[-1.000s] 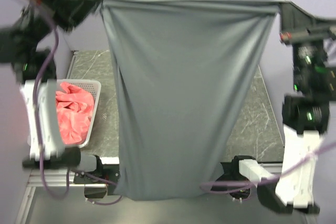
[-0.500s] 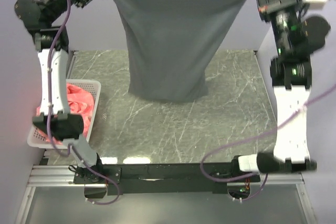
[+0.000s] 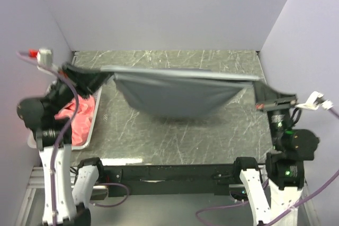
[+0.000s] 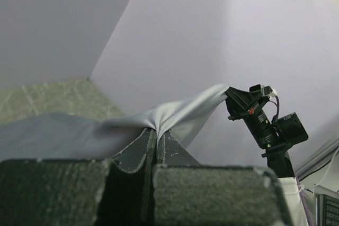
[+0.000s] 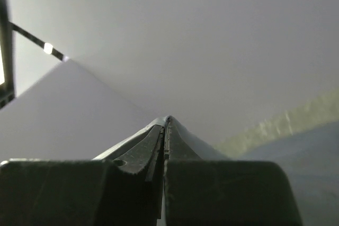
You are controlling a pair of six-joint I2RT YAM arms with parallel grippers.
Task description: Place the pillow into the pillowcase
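Two grippers: left gripper [image 3: 106, 77], right gripper [image 3: 257, 89], each clamped on a pillowcase [image 3: 177, 96] corner.
Pillowcase: hung stretched between, over table [image 3: 175, 141].

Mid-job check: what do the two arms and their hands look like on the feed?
Both arms have white link shells and black joints, each trailing a purple cable. The left arm carries a small red-and-white fitting near its wrist; the right arm shows green lights and a white connector. The left hand and right hand are black, tapering two-finger wedges.
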